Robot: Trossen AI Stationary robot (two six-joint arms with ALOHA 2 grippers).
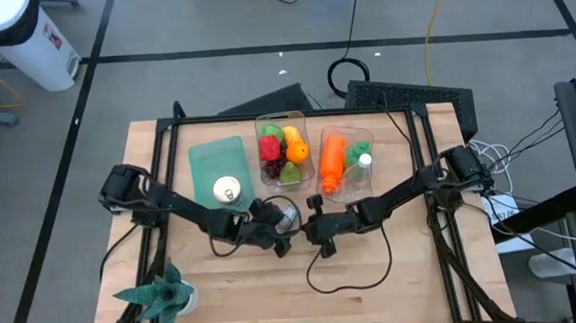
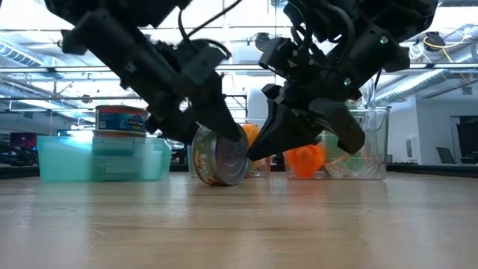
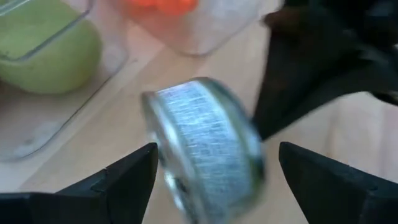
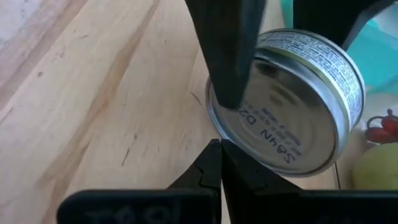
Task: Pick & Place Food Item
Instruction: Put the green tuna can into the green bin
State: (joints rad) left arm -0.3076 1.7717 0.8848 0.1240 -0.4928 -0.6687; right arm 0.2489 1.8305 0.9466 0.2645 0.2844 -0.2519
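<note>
Between gripper fingers [image 3: 124,180], round metal can [image 3: 205,146]

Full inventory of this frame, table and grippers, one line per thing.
Tin can: one, silver, on its edge mid-table between both grippers.
Second can: one, silver top, upright on the teal tray.
Teal tray: one, left of the bins.
Clear bin: one, holds red, green, yellow and orange fruit.
Second clear bin: one, holds an orange bottle, a green item and a clear bottle.
Toy plant: one, teal-green, near-left table corner.
Left gripper: fingers open, straddling the tipped can.
Right gripper: shut, tips at the can's flat face.
</note>
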